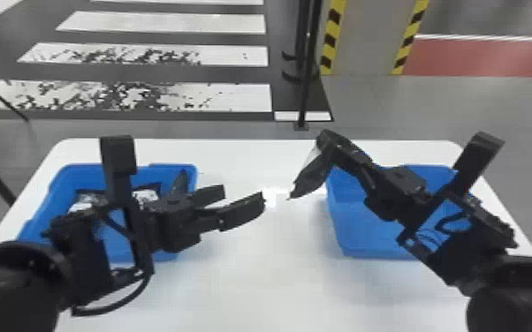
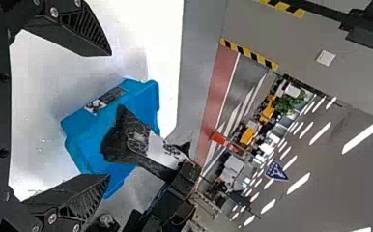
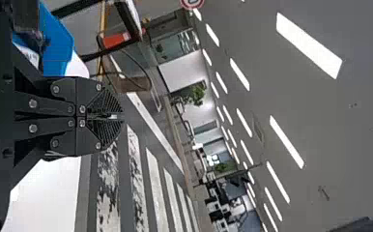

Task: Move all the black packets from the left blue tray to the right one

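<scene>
In the head view my left gripper (image 1: 243, 198) is open above the table, just right of the left blue tray (image 1: 59, 181). Several black packets with white parts (image 1: 146, 194) lie in that tray, partly behind the left arm. My right gripper (image 1: 327, 140) is shut on a black packet (image 1: 311, 176), which hangs beside the upper left corner of the right blue tray (image 1: 342, 238). The left wrist view has my left gripper (image 2: 108, 116) with fingers wide apart and the held packet (image 2: 126, 137) farther off. In the right wrist view the right gripper's (image 3: 111, 116) fingertips meet.
Both trays stand on a white table (image 1: 260, 282), with bare tabletop between them. The right forearm (image 1: 464, 243) passes over the right tray. Behind the table a dark pole (image 1: 305, 88) rises from the floor.
</scene>
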Available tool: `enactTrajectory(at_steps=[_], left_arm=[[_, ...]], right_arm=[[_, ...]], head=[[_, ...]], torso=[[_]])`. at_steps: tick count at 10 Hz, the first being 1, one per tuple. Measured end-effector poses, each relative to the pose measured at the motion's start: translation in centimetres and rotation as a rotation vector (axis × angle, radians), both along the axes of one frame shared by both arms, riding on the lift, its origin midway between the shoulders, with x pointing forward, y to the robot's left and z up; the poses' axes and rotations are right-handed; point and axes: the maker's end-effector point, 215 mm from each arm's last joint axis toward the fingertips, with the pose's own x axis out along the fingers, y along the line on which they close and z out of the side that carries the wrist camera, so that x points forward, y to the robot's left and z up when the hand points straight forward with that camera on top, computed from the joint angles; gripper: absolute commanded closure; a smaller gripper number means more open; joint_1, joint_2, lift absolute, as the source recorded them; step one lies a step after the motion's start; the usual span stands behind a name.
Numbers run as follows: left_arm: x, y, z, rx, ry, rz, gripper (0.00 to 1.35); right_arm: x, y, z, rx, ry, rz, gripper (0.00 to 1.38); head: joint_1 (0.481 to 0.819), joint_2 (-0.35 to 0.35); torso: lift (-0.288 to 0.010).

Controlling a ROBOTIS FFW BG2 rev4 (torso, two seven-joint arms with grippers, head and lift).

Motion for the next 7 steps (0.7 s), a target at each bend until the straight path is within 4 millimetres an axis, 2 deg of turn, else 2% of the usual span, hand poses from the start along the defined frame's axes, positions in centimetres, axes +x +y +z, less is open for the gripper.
enactTrajectory(at_steps=[2,4,5,6,7], left_arm=[[0.4,2.2,0.1,0.003,-0.012,0.052,0.12],[1.0,5.4,0.5,0.016,-0.033,0.121,0.12],[1.2,7.2,0.5,0.027,-0.041,0.162,0.12],[1.3,9.0,0.5,0.038,-0.046,0.200,0.12],[1.6,11.2,0.6,0.054,-0.056,0.246,0.12]], right_arm=[[3.7,-7.3,-2.7,-0.057,0.025,-0.153,1.28],[5.9,-14.3,-6.2,-0.124,0.085,-0.294,1.28],[6.2,-16.6,-8.2,-0.137,0.125,-0.338,1.28],[6.3,-18.0,-9.8,-0.151,0.157,-0.368,1.28],[6.3,-19.3,-11.1,-0.169,0.184,-0.398,0.98]], head=[[0.695,-0.103],[0.695,-0.153],[0.695,-0.160],[0.695,-0.158],[0.695,-0.151]], torso=[[-0.140],[-0.140],[-0.140],[-0.140],[-0.140]])
